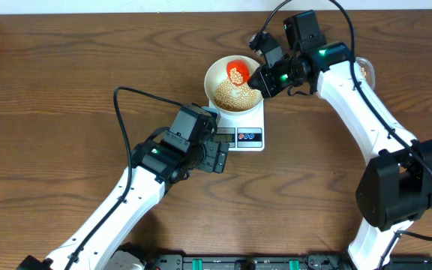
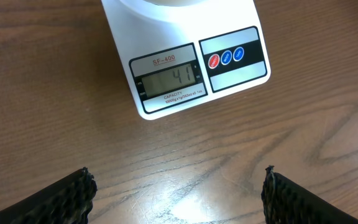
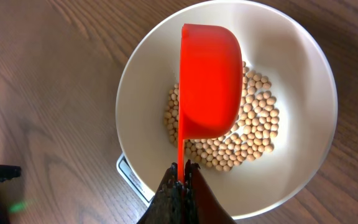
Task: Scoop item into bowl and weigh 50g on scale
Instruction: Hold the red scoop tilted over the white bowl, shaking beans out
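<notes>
The white bowl (image 1: 217,73) stands on the white scale (image 1: 250,120) and holds a pile of tan beans (image 1: 235,96). My right gripper (image 1: 264,79) is shut on the thin handle of an orange scoop (image 1: 236,71), which holds some beans over the bowl's far side. In the right wrist view the scoop (image 3: 208,81) hangs over the beans (image 3: 257,134) in the bowl (image 3: 303,87), held by the gripper (image 3: 181,176). My left gripper (image 1: 217,156) is open and empty, just in front of the scale. In the left wrist view the scale's display (image 2: 169,79) reads 41.
A container with beans (image 1: 364,71) shows partly behind my right arm at the right. Black cables run over the table by both arms. The scale has three round coloured buttons (image 2: 226,56).
</notes>
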{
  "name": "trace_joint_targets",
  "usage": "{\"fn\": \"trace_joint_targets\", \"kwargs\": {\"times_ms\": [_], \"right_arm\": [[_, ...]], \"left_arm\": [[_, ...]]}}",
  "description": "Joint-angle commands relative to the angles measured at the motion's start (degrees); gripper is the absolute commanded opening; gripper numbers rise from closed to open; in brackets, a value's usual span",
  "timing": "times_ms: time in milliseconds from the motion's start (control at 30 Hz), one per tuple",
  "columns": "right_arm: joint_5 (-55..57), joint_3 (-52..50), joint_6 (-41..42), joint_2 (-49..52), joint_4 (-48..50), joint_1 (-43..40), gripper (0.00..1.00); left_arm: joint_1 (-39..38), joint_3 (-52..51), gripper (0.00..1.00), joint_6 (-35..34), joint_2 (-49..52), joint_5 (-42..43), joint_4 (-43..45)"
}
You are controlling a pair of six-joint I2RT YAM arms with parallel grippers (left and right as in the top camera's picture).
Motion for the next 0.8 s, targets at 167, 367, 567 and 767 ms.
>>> {"fn": "trace_joint_targets", "kwargs": {"times_ms": [167,367,567,767], "right_arm": [[-1.36,1.18,0.72,-1.18,-0.09,-0.22,0.01],[0.68,1.18,-2.95,-1.18,-0.42,0.57,0.01],[11.52,1.18,-5.14,-1.18,-1.2,3.5,0.01],[18.47,1.18,-5.46,-1.18,-1.38,6.25,0.01]], "left_arm": [[-0.09,-0.09,0.88,0.13,0.33,-0.96,0.07],[-0.09,-0.09,0.88,0.13,0.33,-0.96,0.04],[-0.09,-0.09,0.88,0.13,0.33,-0.96,0.07],[-0.09,-0.09,0.88,0.13,0.33,-0.96,0.07]]}}
